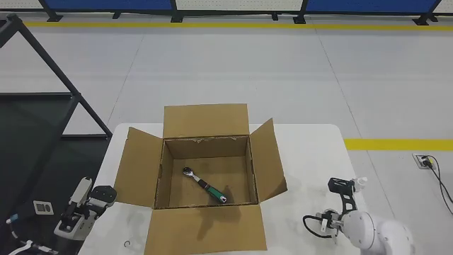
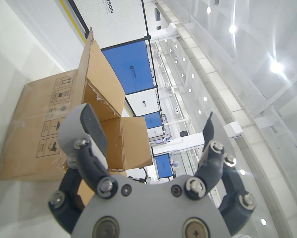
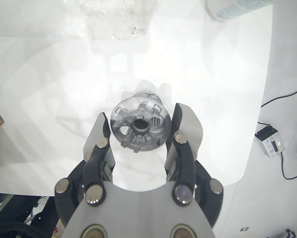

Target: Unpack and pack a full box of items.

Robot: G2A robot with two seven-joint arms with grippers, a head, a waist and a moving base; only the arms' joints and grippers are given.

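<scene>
Right wrist view: right hand (image 3: 140, 112) is releasing metal hub (image 3: 138, 127) on table (image 3: 51, 87), right of box (image 1: 205, 120); left hand (image 2: 148, 111) is hanging open left of box. Wrench (image 1: 205, 183) is lying inside. Probably unpacking; next, moving right hand away from hub.

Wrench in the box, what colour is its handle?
The wrench handle is green with black; its head is silver. Best seen in the top view.
</scene>
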